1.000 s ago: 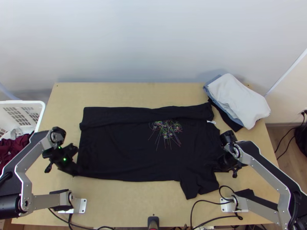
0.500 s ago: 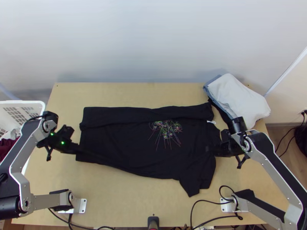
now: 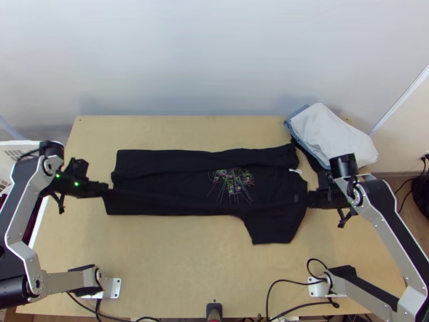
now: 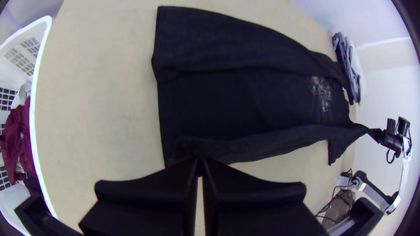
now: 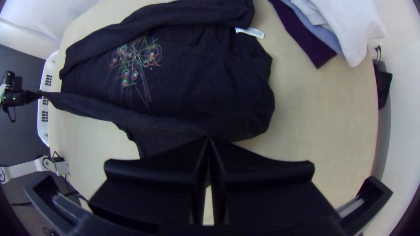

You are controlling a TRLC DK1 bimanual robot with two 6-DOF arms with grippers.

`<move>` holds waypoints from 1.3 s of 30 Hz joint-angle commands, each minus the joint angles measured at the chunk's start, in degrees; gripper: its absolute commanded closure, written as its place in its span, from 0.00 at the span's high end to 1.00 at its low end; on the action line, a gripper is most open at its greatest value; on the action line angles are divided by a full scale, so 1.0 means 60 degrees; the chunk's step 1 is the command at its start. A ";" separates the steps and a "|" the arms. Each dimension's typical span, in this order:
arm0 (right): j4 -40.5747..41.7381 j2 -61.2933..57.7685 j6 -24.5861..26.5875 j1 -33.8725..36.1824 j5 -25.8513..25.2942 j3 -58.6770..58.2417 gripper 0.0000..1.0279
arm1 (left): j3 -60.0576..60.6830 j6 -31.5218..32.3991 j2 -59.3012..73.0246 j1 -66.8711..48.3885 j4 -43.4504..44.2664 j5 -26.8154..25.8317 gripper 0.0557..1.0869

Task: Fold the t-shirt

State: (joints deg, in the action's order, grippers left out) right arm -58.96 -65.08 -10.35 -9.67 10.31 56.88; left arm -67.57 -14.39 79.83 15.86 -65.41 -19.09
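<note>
Cables (image 3: 308,264) lie at the near edge of the desk (image 3: 177,279), and from there a broad bare stretch of wood runs back to the black t-shirt (image 3: 161,185). The shirt's near short sleeve (image 3: 272,231) juts into that open room.

Along the shirt's near side, the left hand (image 3: 109,189) has its fingers pressed together on cloth at the hem end, and the right hand (image 3: 303,198) pinches cloth at the shoulder end; the near side is drawn up in a long ridge between them. Compared with half a second ago, both hands are farther from the near edge and have brought that side with them, so the shirt is narrower and the sleeve sits farther back.

Beyond the ridge, the chest print (image 3: 233,182) shows as thin coloured lines and small rings. The far side is folded inward in a long, fairly even band (image 3: 204,161); a white label (image 5: 250,32) pokes out by the collar, its writing too small to tell. Bare wood separates the hem from the basket (image 4: 37,131) past the desk's left edge. Farther back, a clothes stack (image 3: 330,134) occupies the far right corner, and a bare strip lies between band and wall (image 3: 204,59).
</note>
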 commanded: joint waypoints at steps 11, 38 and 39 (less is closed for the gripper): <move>0.1096 -0.0887 0.0084 0.0045 -0.0326 0.1286 0.03 | -0.2010 0.1007 0.0933 -0.0299 0.0237 -0.0187 0.04; 0.2327 -0.6776 0.0172 0.0425 -0.1073 0.5754 0.03 | -0.5291 0.1857 0.5474 -0.0709 0.1131 0.0106 0.04; 0.2327 -0.6907 0.0157 0.0411 -0.1117 0.5827 0.03 | -0.5350 0.1871 0.5591 -0.0709 0.1131 0.0106 0.04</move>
State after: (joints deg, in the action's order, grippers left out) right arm -45.28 -104.20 -10.11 -7.46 4.69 89.34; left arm -97.71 -4.45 111.07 11.35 -58.83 -18.85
